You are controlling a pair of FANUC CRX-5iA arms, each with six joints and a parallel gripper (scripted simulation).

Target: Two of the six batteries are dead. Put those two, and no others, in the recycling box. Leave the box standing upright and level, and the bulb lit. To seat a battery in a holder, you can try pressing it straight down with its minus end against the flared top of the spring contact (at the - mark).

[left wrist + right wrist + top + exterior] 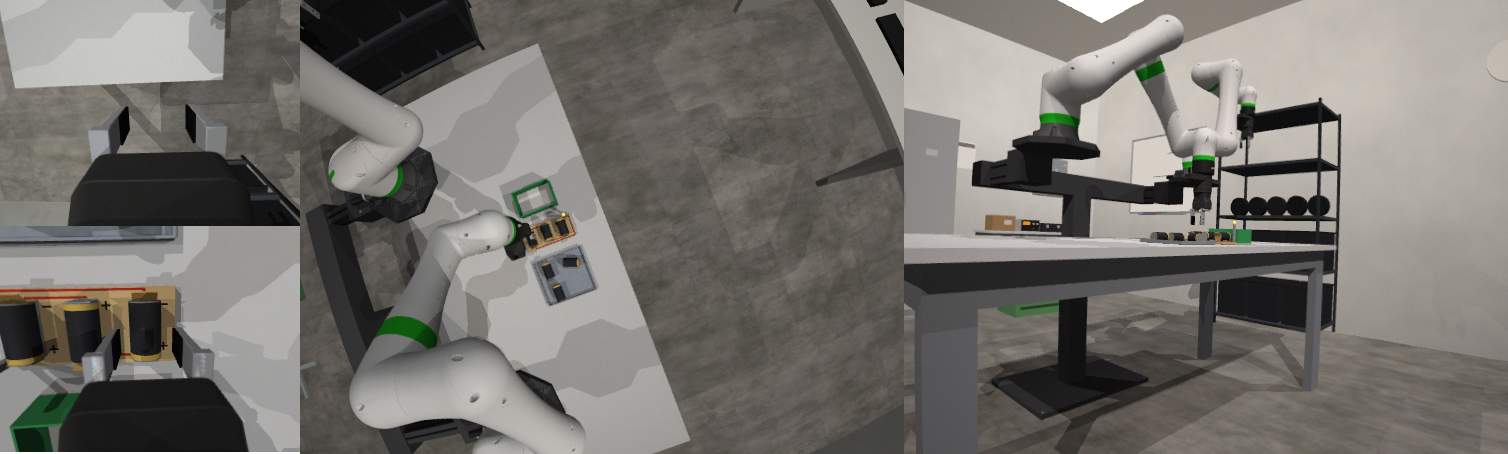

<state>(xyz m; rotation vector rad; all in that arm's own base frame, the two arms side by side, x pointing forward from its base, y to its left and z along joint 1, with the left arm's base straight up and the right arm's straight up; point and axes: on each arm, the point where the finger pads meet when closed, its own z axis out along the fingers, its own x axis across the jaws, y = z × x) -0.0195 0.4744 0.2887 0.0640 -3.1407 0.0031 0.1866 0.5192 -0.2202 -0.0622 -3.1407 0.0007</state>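
My right tool (531,235) (1198,218) (146,340), wide open and empty, is straddling the end battery (531,240) (145,330); closing off-centre risks unseating it and darkening the bulb (563,214) (1234,223).

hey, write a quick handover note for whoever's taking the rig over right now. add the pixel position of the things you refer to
Right claw (1197,218) (148,348): open, empty, above the holder's end battery (145,330), the one farthest from the bulb.
Left claw (1245,143) (157,125): open, empty, off to the side, away from the parts.
Batteries: three in the wooden holder (574,233) (170,293), three loose in the gray tray (585,281).
Green recycling box (515,205) (1245,236): upright, no battery visible inside.
Done: bulb (563,214) (1234,223) is lit.
Left: find the two dead batteries, box only those, keep the bulb lit. Which are dead doesn't show.
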